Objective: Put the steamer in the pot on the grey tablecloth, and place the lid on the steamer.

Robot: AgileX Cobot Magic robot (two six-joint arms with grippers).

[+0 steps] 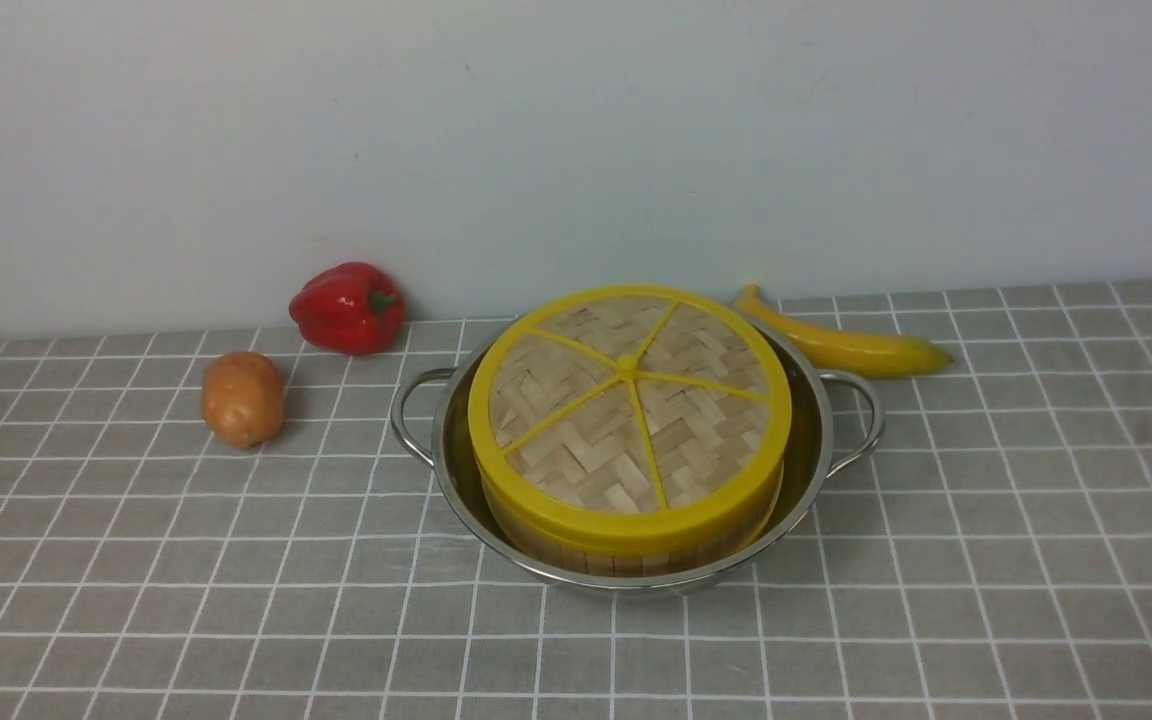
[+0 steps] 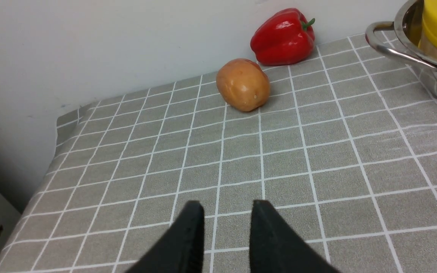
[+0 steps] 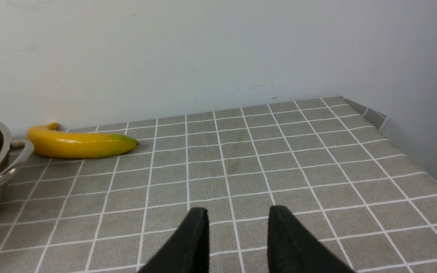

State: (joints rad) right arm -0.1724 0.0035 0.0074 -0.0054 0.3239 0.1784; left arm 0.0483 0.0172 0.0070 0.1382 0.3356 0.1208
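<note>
The steel pot stands mid-table on the grey tablecloth. The bamboo steamer sits inside it, and the woven lid with yellow spokes lies on top of the steamer, tilted a little. Neither gripper shows in the front view. My left gripper is open and empty above bare cloth, well apart from the pot. My right gripper is open and empty above bare cloth, with the pot's handle far off to the side.
A red bell pepper and a potato lie left of the pot; both also show in the left wrist view, the pepper and the potato. A banana lies behind the pot on the right and also shows in the right wrist view. The wall stands close behind.
</note>
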